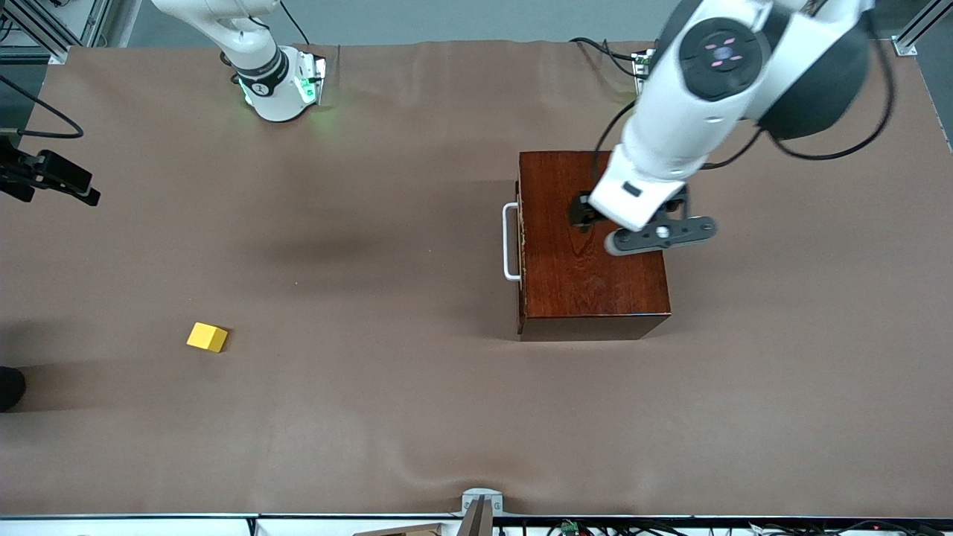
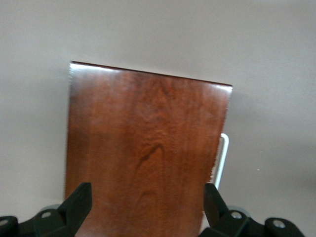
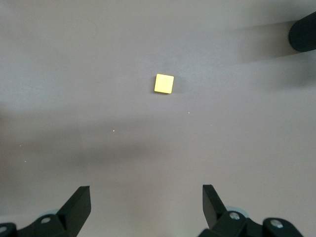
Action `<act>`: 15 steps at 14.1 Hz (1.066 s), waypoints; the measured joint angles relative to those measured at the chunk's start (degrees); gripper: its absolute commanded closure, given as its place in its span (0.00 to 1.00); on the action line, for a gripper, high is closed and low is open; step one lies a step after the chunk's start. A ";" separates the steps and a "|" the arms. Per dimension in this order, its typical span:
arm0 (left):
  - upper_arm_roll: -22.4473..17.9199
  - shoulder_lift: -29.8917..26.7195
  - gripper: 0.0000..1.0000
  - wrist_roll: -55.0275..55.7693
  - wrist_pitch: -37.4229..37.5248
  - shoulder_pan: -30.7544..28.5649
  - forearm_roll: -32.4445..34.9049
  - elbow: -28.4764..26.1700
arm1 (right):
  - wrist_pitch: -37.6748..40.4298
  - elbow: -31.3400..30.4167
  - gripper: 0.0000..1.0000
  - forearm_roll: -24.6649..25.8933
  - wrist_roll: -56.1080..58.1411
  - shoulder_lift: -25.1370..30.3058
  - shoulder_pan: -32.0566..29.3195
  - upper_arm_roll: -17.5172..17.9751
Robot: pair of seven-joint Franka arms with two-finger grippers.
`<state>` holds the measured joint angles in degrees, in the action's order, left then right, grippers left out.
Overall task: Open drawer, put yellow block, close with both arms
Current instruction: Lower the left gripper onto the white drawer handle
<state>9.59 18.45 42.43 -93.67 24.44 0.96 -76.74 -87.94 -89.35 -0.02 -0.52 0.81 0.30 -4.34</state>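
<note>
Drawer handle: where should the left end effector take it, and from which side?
Probably by the white U-shaped handle, at the middle of its long bar. It stands off the closed drawer front, which faces the right arm's end of the table, leaving a gap for a finger. The left end effector, open above the box, could descend in front of the drawer, fingers astride the bar.

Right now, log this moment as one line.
drawer: shut | yellow block: on table | left pincer: open over box | right pincer: open above block

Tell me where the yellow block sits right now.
The yellow block lies alone on the brown table cover toward the right arm's end, nearer the front camera than the closed drawer, apart from the wooden box.
</note>
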 measured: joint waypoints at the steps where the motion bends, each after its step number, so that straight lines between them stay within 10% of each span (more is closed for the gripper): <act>1: -0.03 1.14 0.00 1.26 -0.78 1.09 0.00 0.54 | 0.00 0.01 0.00 0.00 0.00 0.00 0.00 0.01; 9: -1.86 11.27 0.00 6.11 -5.15 9.71 0.00 5.50 | 0.00 0.06 0.00 0.00 0.00 0.00 0.00 0.00; 15: -17.59 16.81 0.00 6.14 -4.17 28.93 0.26 6.31 | 0.00 0.06 0.00 0.00 0.00 0.00 0.00 0.01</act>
<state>-8.00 35.26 48.57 -97.83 53.37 1.21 -70.42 -87.93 -89.29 -0.02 -0.52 0.81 0.29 -4.33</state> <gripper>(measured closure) 0.000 0.000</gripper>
